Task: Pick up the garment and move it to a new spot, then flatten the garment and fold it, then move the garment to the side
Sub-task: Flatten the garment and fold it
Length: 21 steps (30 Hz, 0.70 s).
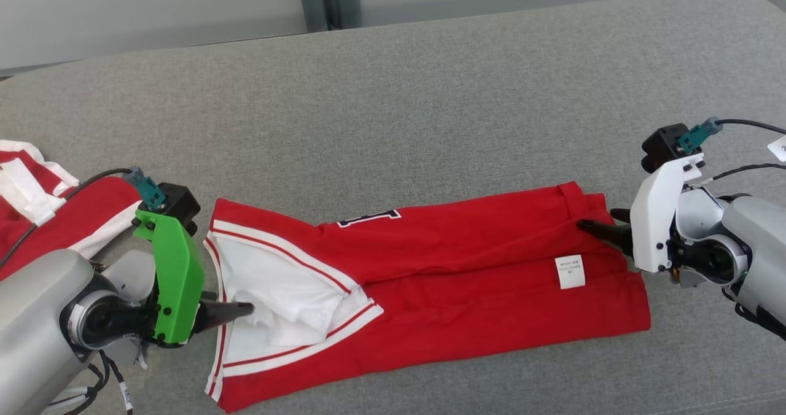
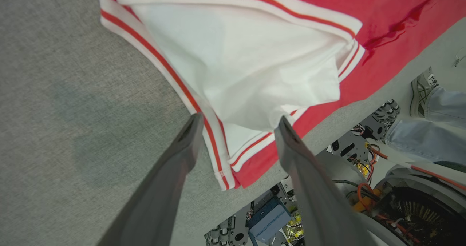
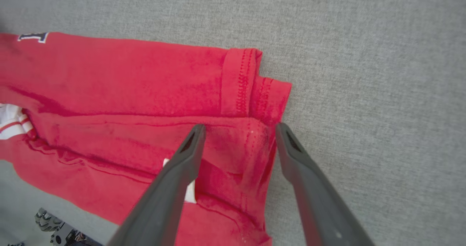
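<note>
Grey woven upholstery (image 1: 393,96) is seen beneath everything, with a pale wall behind it. On it the red garment (image 1: 479,280) is laid folded into a long band running left to right, its white-lined, striped opening at the left end and its stitched hem at the right end; a small white label (image 1: 570,272) is shown on the upper layer near the hem. The left gripper (image 1: 241,309) is held low at the garment's left end with its jaws spread wide and nothing gripped; in the left wrist view the white lining and striped trim are seen lying between and just past the fingertips (image 2: 194,124). The right gripper (image 1: 599,221) is placed at the hem end, its jaws likewise wide apart and empty; in the right wrist view the hem corner is framed between the two fingers (image 3: 196,137), one over the cloth and the other at its edge. Whether any finger touches the cloth cannot be told. A second red and white garment (image 1: 55,212) is seen at the left edge, apart from the first, beside the left arm. A person's shoe (image 2: 420,89) and a denim leg (image 2: 429,129) are seen past the cushion's edge
</note>
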Motion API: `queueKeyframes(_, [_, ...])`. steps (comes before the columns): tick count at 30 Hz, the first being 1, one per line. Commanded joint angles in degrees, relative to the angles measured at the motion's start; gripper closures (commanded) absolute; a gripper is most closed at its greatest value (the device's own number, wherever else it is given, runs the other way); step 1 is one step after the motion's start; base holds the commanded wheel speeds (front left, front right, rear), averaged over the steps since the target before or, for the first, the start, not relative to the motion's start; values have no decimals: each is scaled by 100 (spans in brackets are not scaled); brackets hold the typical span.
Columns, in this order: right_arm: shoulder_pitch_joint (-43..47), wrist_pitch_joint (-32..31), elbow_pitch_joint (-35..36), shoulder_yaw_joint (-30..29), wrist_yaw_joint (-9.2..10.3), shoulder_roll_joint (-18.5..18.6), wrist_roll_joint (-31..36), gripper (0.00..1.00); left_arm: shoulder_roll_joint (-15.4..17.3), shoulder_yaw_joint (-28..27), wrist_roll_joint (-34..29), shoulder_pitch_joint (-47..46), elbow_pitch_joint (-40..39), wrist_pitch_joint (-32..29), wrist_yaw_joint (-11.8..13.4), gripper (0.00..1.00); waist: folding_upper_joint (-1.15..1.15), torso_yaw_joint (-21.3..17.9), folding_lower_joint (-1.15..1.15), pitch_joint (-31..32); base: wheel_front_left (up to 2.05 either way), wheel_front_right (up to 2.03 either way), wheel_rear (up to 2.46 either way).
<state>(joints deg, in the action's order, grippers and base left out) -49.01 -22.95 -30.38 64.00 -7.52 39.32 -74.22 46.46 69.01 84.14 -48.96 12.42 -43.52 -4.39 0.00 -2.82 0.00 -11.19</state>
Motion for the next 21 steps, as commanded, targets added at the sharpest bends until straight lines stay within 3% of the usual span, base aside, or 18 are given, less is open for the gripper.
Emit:
queueKeyframes(1, [20, 33, 45, -5, 5, 38, -91, 0, 3, -9, -56, 64, 22, 48, -33, 0, 0, -22, 0, 77, 0, 0, 0])
queueKeyframes(7, [85, 430, 282, -165, 3, 212, -300, 0, 92, -179, -167, 20, -19, 446, -70, 0, 0, -39, 0, 290, 0, 0, 0])
queueKeyframes(13, [264, 1442, 575, -496, 3, 444, -335, 0, 247, -534, -706, 54, -179, 1706, -21, 0, 0, -50, 0, 453, 0, 0, 0])
queueKeyframes(17, [504, 2385, 663, -754, 3, 476, -285, 0, 289, -815, -877, 348, -308, 2724, 199, 0, 0, -32, 0, 543, 0, 0, 0])
queueKeyframes(21, [760, 3396, 484, -1036, 3, 381, -133, 0, 429, -1040, -1203, 596, -480, 3637, 594, 0, 0, -13, 0, 600, 0, 0, 0])
